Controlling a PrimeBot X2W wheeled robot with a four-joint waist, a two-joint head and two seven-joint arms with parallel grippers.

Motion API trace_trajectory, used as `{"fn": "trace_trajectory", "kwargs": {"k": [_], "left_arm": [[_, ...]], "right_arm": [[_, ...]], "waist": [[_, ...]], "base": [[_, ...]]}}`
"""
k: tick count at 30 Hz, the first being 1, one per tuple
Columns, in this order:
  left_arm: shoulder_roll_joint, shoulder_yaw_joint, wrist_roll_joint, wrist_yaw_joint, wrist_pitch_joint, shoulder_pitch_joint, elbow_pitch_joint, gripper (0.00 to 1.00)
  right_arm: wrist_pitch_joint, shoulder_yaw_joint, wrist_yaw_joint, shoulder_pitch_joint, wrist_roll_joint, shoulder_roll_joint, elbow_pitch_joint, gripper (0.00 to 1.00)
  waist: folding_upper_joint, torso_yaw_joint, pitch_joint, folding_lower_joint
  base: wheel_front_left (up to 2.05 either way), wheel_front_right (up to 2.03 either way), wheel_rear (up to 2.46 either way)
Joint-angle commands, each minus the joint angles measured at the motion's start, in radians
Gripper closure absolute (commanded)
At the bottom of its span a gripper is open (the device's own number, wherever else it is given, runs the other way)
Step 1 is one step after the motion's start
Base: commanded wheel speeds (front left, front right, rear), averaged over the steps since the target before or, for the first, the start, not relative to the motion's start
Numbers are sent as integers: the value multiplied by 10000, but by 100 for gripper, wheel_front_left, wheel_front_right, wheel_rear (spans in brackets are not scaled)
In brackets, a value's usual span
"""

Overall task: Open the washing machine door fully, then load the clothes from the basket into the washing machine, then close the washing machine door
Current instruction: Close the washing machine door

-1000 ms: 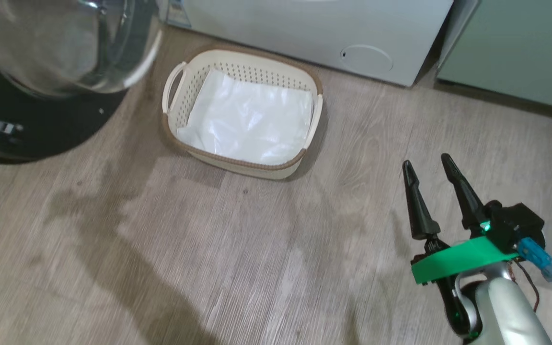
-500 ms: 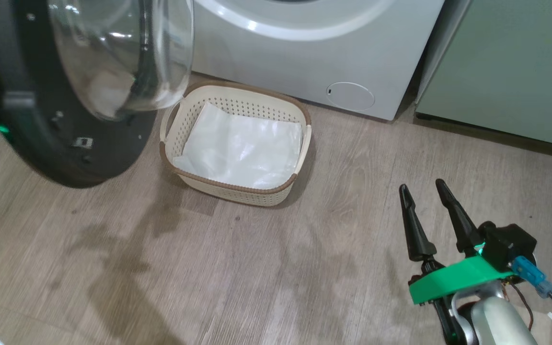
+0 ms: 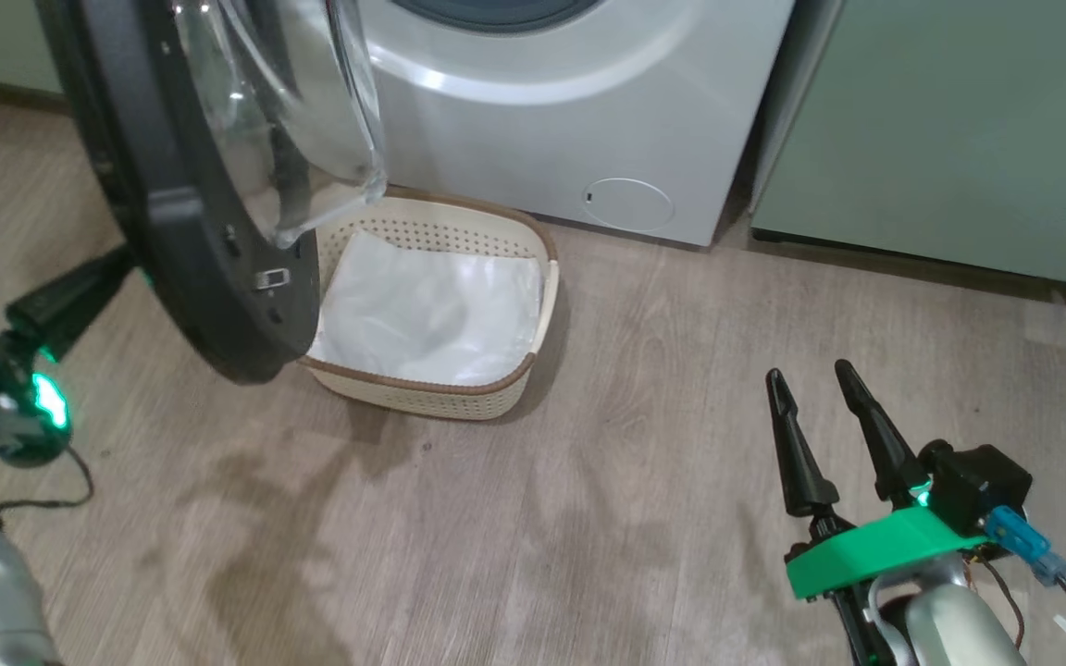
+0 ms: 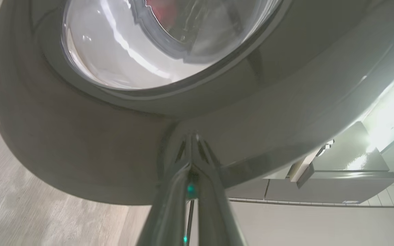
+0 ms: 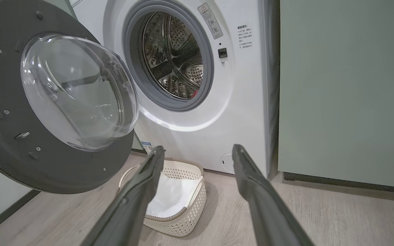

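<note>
Leftmost, the left gripper's (image 4: 192, 138) jaws are pinched together, tips against the door's (image 4: 63, 143) black rim in its wrist view, with red clothes (image 4: 161, 10) glimpsed through the glass (image 4: 115, 51). The basket (image 3: 422, 384) holds a white sheet (image 3: 422, 314) before the washing machine (image 3: 542, 120). The right gripper's (image 3: 807, 372) jaws gape over the wood floor (image 3: 542, 536), near a green cabinet (image 3: 940, 139).

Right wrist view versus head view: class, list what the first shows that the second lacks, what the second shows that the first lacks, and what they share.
Right wrist view: the inside of the steel drum, a glimpse of the red clothes low in it, and the stickers above the opening. Head view: the left gripper, shut, at the outer side of the washing machine door. Shared: that door standing open, the basket with its white sheet, the washing machine, the green cabinet and the open right gripper.
</note>
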Motion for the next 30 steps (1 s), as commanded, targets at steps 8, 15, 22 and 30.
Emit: {"fn": "trace_trajectory", "kwargs": {"k": [8,15,22,30], "left_arm": [[-483,-51,-134,334,132,347,-1429,100],[-1091,-223,-237,533,-182,583,-2013,100],[-1335,-331,-593,664,-1046,598,-1869,100],[-1368,-1208,-1869,350,-2421,473,-1122,100]], "right_arm": [[-106,54,71,-100,76,-20,-439,0],[-107,-41,71,-62,97,-20,-543,0],[-108,-52,71,-100,111,-20,-615,0],[-108,-74,71,-124,98,-20,-682,0]], "waist": [[0,-600,106,0],[0,-1126,232,0],[0,-1701,388,0],[0,-2422,589,0]], "base": [[0,0,0],[0,0,0],[0,0,0],[0,0,0]]}}
